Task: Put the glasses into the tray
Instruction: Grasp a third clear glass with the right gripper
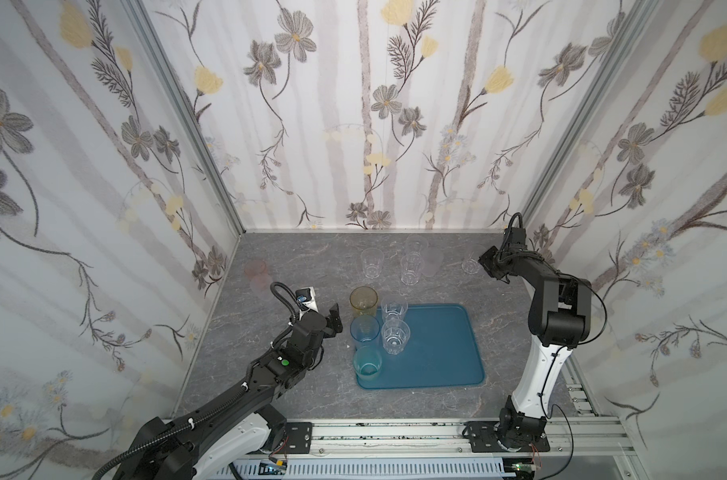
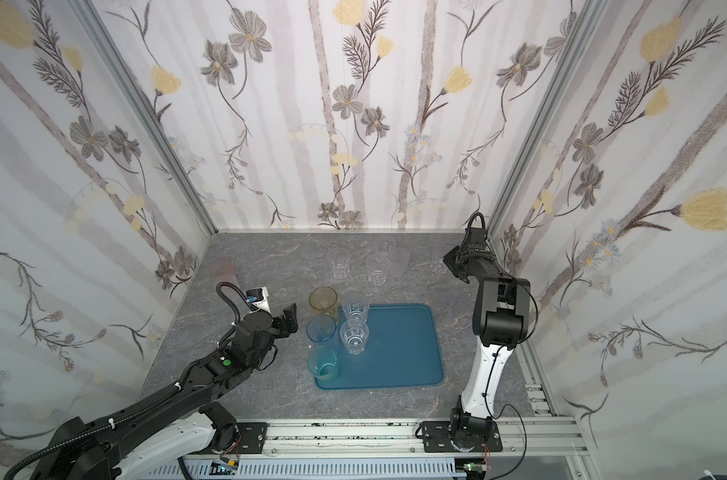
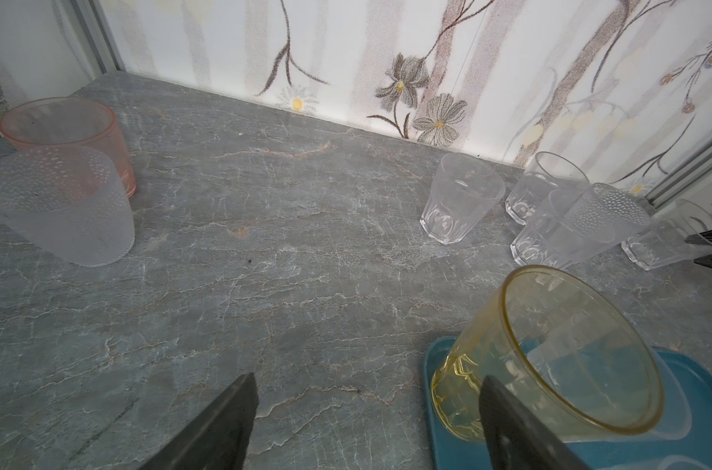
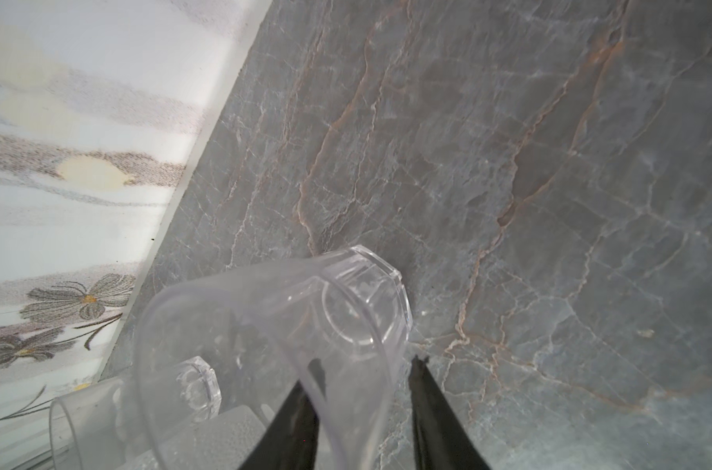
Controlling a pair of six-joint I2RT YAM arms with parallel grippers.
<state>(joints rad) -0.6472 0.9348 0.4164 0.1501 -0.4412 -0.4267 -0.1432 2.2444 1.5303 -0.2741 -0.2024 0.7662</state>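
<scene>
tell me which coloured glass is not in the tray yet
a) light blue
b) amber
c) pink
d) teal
c: the pink glass stands on the table beside a frosted glass, well away from the tray, while the amber glass, light blue glass and teal glass line the tray's left edge.

Seen lying flat: teal-blue tray (image 1: 436,357). Seen upright along its left side: amber glass (image 1: 363,301), blue glass (image 1: 364,330), teal glass (image 1: 368,365), two clear glasses (image 1: 395,337). Left outside, behind: four clear glasses (image 1: 372,262), two frosted glasses (image 1: 432,262), pink glass (image 1: 255,267).
</scene>
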